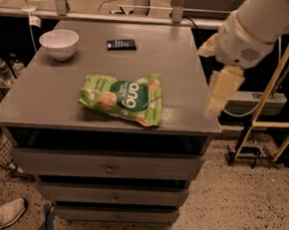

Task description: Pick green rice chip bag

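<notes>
The green rice chip bag (pixel 123 97) lies flat on the grey cabinet top (pixel 50 99), near the front edge and a little right of centre. It is bright green with a dark green centre, white lettering and tan rice cakes. My gripper (pixel 217 95), cream-coloured, hangs from the white arm (pixel 256 26) at the cabinet's right edge. It is to the right of the bag and apart from it, holding nothing that I can see.
A white bowl (pixel 59 43) stands at the back left of the top. A small black packet (pixel 121 44) lies at the back centre. Drawers (pixel 110 167) sit below. A yellow metal frame (pixel 271 122) stands to the right, water bottles (pixel 3 69) to the left, a shoe (pixel 1 214) on the floor.
</notes>
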`<control>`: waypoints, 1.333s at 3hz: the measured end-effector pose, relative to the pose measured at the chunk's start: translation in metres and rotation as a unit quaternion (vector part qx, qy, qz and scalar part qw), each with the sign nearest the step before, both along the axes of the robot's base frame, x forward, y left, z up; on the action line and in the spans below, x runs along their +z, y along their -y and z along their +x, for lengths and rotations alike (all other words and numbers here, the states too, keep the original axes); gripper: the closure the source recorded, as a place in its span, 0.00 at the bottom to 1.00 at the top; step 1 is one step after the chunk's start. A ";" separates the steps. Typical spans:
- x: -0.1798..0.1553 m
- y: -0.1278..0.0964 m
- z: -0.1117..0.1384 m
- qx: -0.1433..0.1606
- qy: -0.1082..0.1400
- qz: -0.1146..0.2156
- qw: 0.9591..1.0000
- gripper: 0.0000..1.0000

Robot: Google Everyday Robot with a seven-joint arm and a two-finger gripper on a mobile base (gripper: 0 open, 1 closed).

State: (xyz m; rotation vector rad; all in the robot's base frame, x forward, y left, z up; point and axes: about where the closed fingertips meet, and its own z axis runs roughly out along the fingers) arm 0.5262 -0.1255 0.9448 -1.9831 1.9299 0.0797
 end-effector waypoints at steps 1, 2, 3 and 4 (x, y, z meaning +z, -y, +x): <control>-0.016 -0.048 0.029 0.052 -0.005 0.011 0.999 0.00; -0.036 -0.105 0.041 0.090 -0.008 -0.008 0.996 0.00; -0.059 -0.153 0.048 0.116 -0.019 -0.033 0.993 0.00; -0.079 -0.184 0.050 0.135 -0.033 -0.054 0.989 0.00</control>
